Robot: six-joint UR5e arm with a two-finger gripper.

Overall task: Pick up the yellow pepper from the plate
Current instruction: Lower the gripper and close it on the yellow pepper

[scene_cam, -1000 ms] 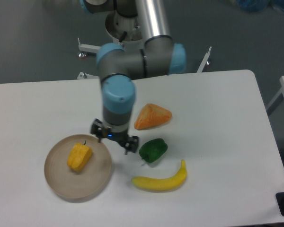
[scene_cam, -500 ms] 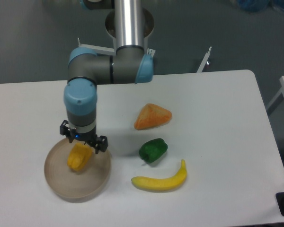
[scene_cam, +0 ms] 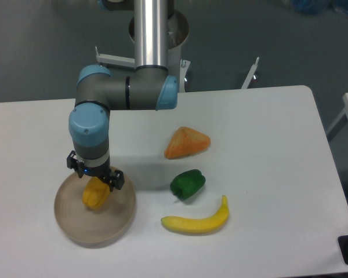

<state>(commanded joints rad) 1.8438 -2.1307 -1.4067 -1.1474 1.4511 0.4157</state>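
Observation:
The yellow pepper (scene_cam: 95, 196) lies on the round beige plate (scene_cam: 75, 223) at the table's front left. My gripper (scene_cam: 94, 177) hangs straight above the pepper's upper end and covers its top. The fingers point down and away from the camera, and the jaws are open, but I cannot tell whether they touch the pepper.
An orange wedge-shaped piece (scene_cam: 186, 142) lies right of the arm. A green pepper (scene_cam: 187, 184) sits below it, and a yellow banana (scene_cam: 197, 220) lies near the front. The table's front edge runs close under the plate.
The arm has swung left from beside the green pepper to over the plate, and the gripper has come down to above the yellow pepper's top. The pepper and plate have not moved.

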